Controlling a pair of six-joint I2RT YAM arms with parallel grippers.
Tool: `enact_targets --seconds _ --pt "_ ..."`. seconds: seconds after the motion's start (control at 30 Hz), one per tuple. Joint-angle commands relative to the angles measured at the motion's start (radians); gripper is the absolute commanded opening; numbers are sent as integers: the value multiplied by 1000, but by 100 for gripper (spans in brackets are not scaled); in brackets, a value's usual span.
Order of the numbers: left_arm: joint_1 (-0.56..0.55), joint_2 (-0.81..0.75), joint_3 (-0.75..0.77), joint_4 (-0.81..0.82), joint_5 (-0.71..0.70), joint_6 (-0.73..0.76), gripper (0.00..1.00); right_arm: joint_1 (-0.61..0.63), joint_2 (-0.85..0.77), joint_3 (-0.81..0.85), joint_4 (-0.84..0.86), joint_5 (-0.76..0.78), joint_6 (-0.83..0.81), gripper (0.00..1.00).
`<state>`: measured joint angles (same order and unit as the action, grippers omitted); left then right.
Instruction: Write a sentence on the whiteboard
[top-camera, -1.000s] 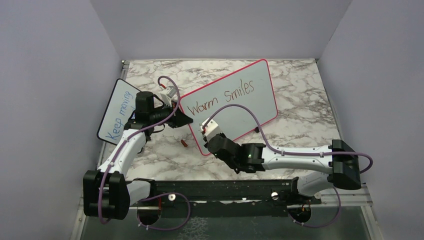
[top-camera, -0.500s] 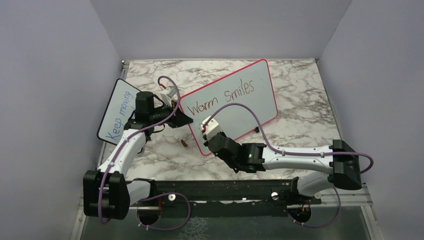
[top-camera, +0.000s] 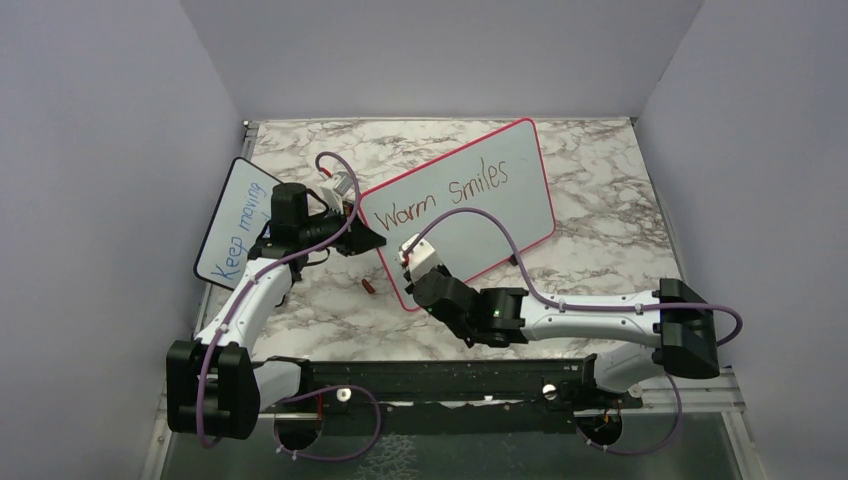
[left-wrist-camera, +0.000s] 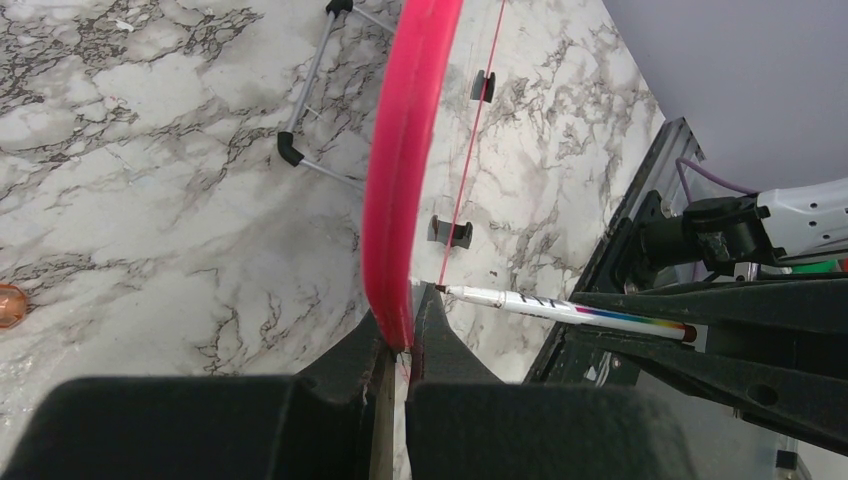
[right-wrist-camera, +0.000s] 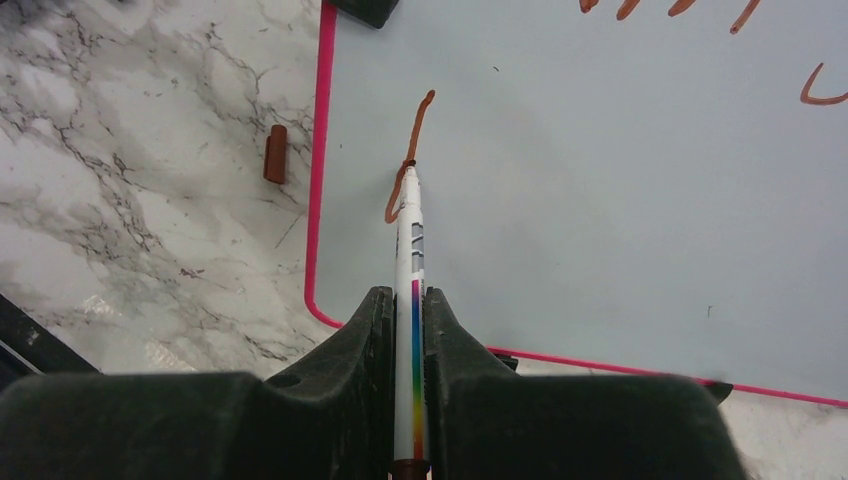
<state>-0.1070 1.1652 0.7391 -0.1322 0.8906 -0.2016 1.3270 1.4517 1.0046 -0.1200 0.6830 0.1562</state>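
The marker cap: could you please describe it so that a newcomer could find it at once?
Start at the large pink-framed whiteboard on the marble table. Just left of its near-left corner, on bare marble, lies the marker cap. It is the only small red-brown stub there, lying loose, clear of the frame.

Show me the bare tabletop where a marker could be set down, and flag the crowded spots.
Free: the marble between the whiteboard and the right wall; the strip between it and the back wall. Crowded: the whiteboard's left end, where the left gripper clamps its frame, the right gripper holds the marker to it, and the cap lies close by.
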Motion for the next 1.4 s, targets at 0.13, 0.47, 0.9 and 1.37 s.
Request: enact_targets --seconds 0.13,0.47,0.9,1.37 --pt "7 12 -29 -44 -128 54 0 -4 -8 -21 22 110 12 0" --pt "7 12 -30 -44 -130 53 0 -5 -15 -30 -46 91 61 0" --pt "7 10 -30 -44 -133 53 0 -5 -12 -35 -108 36 96 0" --pt "6 13 -29 -44 -134 51 0 -4 -20 -34 -125 24 106 1"
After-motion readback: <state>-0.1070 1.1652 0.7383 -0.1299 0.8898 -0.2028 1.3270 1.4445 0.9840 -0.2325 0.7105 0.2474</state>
